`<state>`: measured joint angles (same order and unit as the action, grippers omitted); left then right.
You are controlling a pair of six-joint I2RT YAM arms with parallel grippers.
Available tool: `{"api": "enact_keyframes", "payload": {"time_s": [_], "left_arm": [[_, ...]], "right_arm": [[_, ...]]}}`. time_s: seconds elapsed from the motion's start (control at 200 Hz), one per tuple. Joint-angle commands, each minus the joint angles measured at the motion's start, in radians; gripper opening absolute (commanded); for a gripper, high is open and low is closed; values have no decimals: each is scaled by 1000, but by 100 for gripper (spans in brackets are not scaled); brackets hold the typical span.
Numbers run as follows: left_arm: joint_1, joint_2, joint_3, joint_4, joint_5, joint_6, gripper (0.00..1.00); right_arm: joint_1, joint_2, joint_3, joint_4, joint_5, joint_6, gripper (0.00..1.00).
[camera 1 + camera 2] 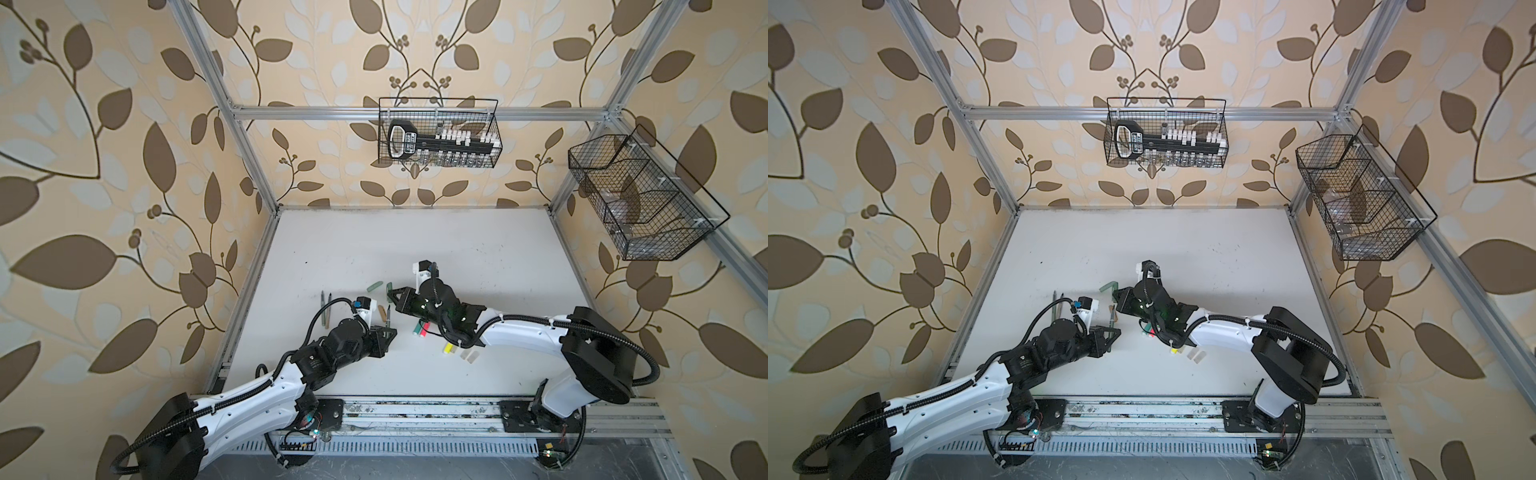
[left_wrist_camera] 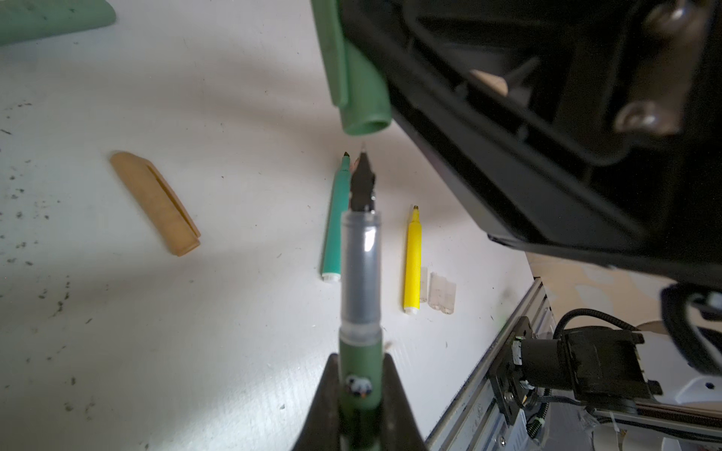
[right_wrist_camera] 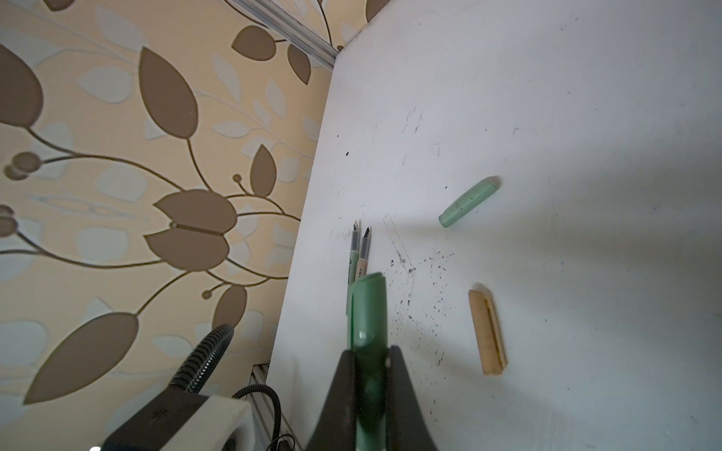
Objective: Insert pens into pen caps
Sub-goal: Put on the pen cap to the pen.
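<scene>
1. The left tool (image 2: 359,365) is clamped narrow on the barrel of the dark green thin pen (image 2: 360,273). The pen has a grey translucent grip section and a black nib. The nib end projects forward, raised off the white desk (image 2: 195,332).
2. The right tool (image 3: 371,351) is clamped narrow on the green plastic cap (image 3: 369,312), a short sleeve with a clip. In the left wrist view the open mouth of this cap faces the nib.
3. Governing relation: the nib tip lies just short of the cap mouth, apart from it and not entered. The long axis of the pen points at the mouth. The long axis of the cap appears slightly tilted against the pen axis. Offset in depth cannot be told from that view.
4. Judgement: the insertion step is at hand. Each arm holds one part, so neither is nearer. The next move calls for a straight advance along the pen axis, after the tilt is taken out. A skewed approach could drive the nib against the cap rim.
5. The remaining parts lie on the desk:
   - tan cap (image 2: 156,203);
   - pale sage-green cap (image 3: 469,201);
   - two thin pens (image 3: 365,250), side by side;
   - green marker (image 2: 335,234);
   - yellow marker (image 2: 413,265);
   - clear plastic caps (image 2: 443,293), just beside the yellow marker.
6. No pen in view carries a cap.
</scene>
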<state>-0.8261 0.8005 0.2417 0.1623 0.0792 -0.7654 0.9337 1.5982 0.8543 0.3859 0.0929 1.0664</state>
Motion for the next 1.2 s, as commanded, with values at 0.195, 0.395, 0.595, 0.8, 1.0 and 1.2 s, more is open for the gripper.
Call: {"api": "enact_keyframes", "payload": {"time_s": [0.195,0.395,0.595,0.8,1.0,1.2], "left_arm": [[-10,-8,22,32,-6,-2,0],[-10,2,32,35,-10,1,0],[-10,5,37,16,-43,-12,0],[-10,0,52,-3,-76,-23,0],[-10,-16,77,-18,-96,-33,0],[-10,-33,107,-29,-135,-48,0]], "right_arm": [[20,-17,-27,15,6,16,0],[27,3,-36,45,-9,29,0],[45,-1,-37,51,0,30,0],[66,-3,-47,54,20,33,0],[76,-11,-84,73,38,44,0],[97,-53,-131,90,85,52,0]]}}
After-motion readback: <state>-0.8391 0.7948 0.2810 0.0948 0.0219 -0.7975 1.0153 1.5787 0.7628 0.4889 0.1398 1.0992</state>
